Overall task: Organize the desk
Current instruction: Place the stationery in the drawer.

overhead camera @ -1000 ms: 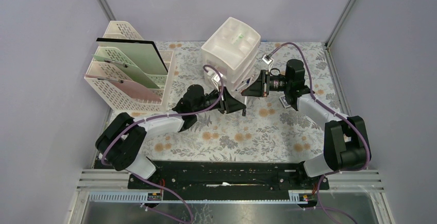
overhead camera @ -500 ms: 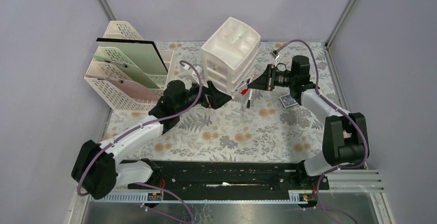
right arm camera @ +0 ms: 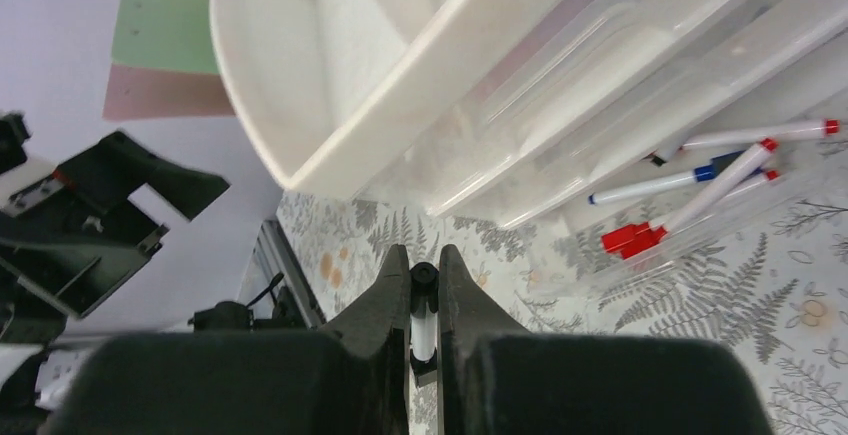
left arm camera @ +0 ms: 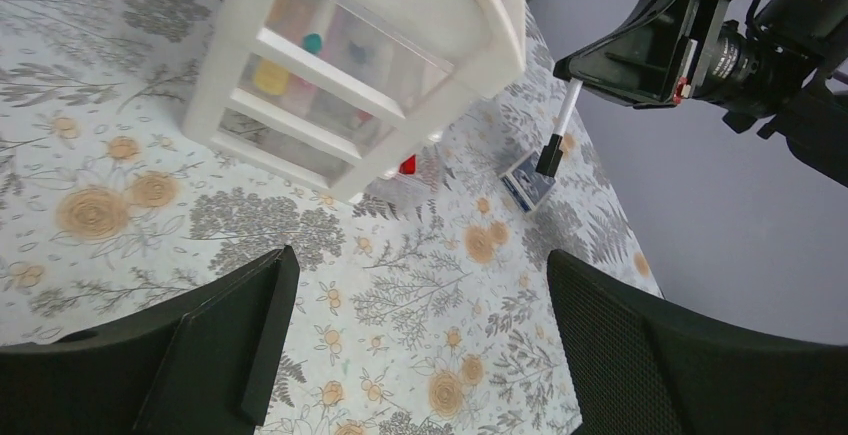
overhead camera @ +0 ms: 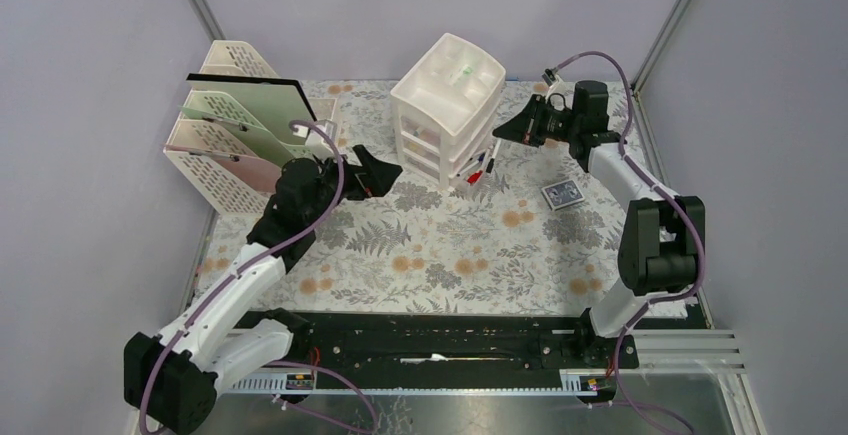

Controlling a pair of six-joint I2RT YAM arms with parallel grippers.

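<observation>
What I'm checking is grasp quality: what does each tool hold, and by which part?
The right tool is shut on a white marker, pinched at its upper end, black cap hanging down. The left tool is open and empty.

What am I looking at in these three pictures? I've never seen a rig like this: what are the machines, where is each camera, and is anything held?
Two robot arms are bolted at the near edge of the desk, each ending in two fingers. The wide picture looks down from above and behind them. The other two come from a camera on each wrist.

On the flowered cloth stand a cream file rack with folders and a white drawer unit. Its bottom drawer is pulled out, with markers inside. A small patterned box lies to the right.

The right arm's fingers are closed on a white marker with a black cap. The left arm's fingers are spread open and empty.
</observation>
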